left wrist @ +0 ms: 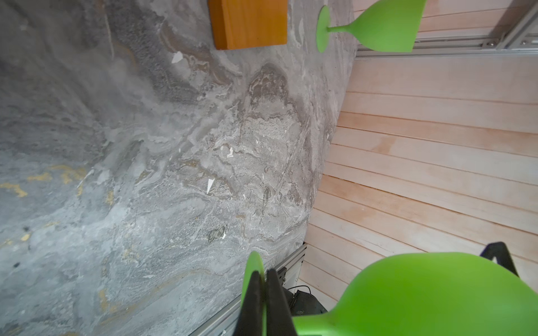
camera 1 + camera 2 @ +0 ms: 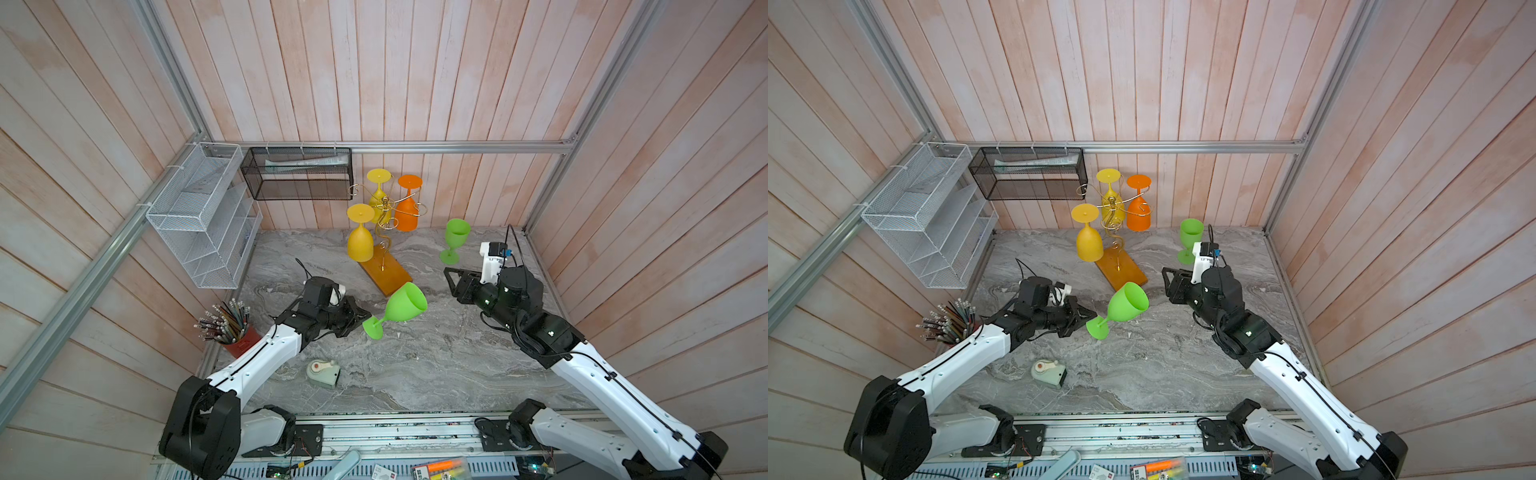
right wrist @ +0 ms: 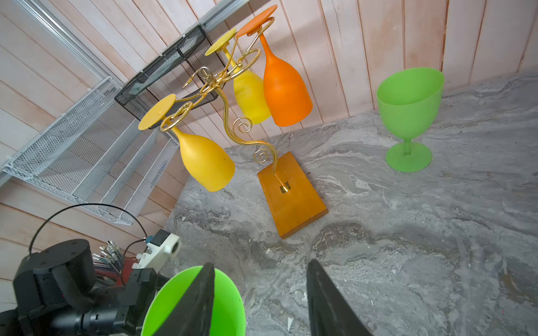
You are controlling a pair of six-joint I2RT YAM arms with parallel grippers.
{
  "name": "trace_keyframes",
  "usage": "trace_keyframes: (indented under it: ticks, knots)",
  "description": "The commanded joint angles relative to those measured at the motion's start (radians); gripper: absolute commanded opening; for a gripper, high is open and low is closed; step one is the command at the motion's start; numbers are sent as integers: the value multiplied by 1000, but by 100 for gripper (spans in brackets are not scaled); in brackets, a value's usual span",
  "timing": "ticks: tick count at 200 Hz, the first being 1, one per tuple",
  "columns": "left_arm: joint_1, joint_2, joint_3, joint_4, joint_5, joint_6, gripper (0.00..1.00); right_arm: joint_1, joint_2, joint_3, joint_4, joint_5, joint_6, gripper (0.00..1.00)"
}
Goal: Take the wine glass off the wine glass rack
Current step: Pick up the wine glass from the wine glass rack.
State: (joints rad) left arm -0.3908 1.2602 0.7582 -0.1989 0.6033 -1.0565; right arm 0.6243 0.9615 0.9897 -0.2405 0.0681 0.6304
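The wine glass rack (image 2: 384, 220), gold wire on an orange-brown base (image 2: 388, 272), stands at the back of the marble table. Two yellow glasses (image 2: 360, 243) (image 2: 379, 195) and an orange one (image 2: 407, 212) hang upside down from it. A green wine glass (image 2: 405, 302) (image 2: 1127, 302) is held tilted above the table in front of the base. My left gripper (image 2: 360, 322) (image 1: 263, 299) is shut on its foot disc (image 1: 252, 270). My right gripper (image 2: 451, 279) (image 3: 260, 291) is open just right of the bowl (image 3: 227, 302), with nothing between its fingers.
A second green glass (image 2: 456, 241) (image 3: 409, 116) stands upright at the back right. On the left are a white wire shelf (image 2: 199, 216), a black mesh basket (image 2: 297, 172) and a cup of pencils (image 2: 232, 328). A small grey-green device (image 2: 323, 372) lies near the front.
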Motion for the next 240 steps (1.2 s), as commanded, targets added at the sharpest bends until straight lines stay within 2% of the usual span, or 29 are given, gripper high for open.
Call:
trace_keyframes:
  ticks: [1, 29, 68, 106, 169, 240]
  knots:
    - [4, -16, -4, 107, 10, 112, 0, -24, 19, 35, -63, -95, 63, 47]
    - [4, -8, -19, 227, 75, 149, 0, -32, 38, 40, -71, -133, 71, 45]
    - [4, 7, 10, 246, 64, 200, 0, -31, 58, 49, -95, -158, 31, 39]
    - [9, 49, 43, 263, 75, 205, 0, -9, 80, 77, -110, -185, -18, 38]
    - [18, 88, 63, 272, 84, 204, 0, 81, 113, 107, -167, -112, -72, 38]
    - [28, 100, 73, 286, 93, 194, 0, 131, 147, 91, -195, -103, -93, 37]
